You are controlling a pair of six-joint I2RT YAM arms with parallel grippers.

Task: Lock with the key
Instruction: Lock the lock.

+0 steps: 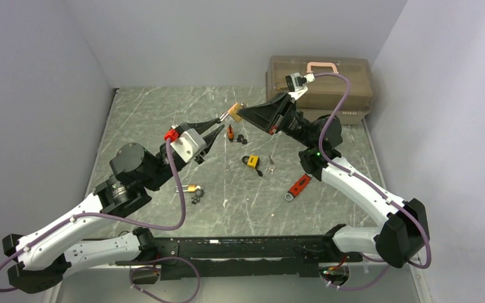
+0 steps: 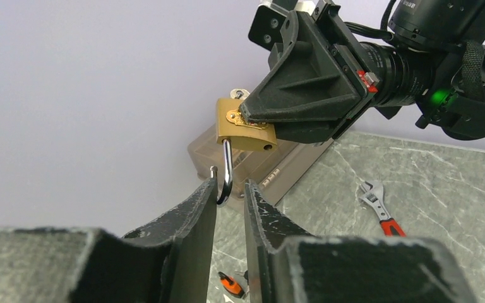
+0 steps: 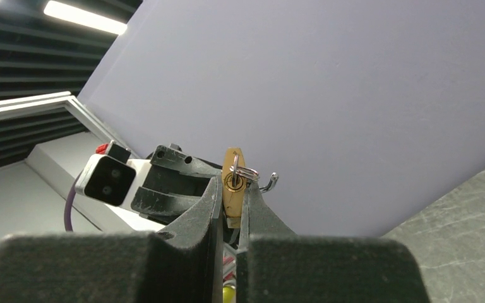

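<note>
a grey marbled tabletop (image 1: 164,113) between pale lilac walls lies well below the brass padlock (image 2: 239,136), which is held in the air in front of a translucent brown toolbox (image 1: 347,76). the right hand (image 2: 247,120) is clamped shut on the padlock's body, with the keyhole end turned back toward that arm. a key ring (image 3: 246,172) shows at the keyhole, though i cannot tell whether a key sits fully in it. the shackle (image 2: 227,167) stands open out of the padlock's far end, its long axis pointing away from the right hand and straight at the left hand (image 2: 231,188). the left hand is the nearer one to the shackle. its jaws stand only narrowly apart with the shackle's bend in the gap, and no firm pinch shows. the coming move probably turns on this line: the shackle must be pushed along its own axis back into the padlock.
</note>
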